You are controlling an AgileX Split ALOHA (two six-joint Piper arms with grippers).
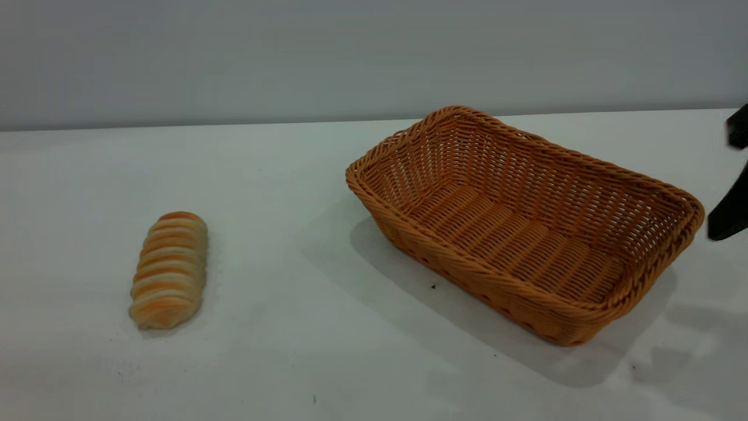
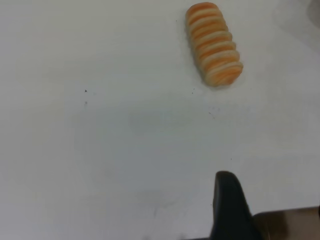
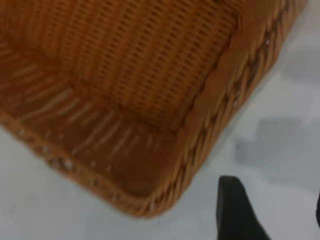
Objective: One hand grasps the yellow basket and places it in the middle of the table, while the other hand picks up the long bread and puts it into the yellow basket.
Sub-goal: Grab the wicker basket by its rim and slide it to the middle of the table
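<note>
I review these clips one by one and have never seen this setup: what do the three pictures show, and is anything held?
Two robot arms work at a white table. The exterior picture looks across it: the long bread lies at the left and the empty yellow basket at the right. The other two come from cameras on the arms' wrists. The left pincer hovers short of the bread; the right pincer sits just off the basket's corner. Nothing is held yet.

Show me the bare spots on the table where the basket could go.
Widest bare patch: table between bread and basket. Bare strips too in front of both and behind the bread. Crowded: the right edge, where the right gripper hangs beside the basket's corner.
</note>
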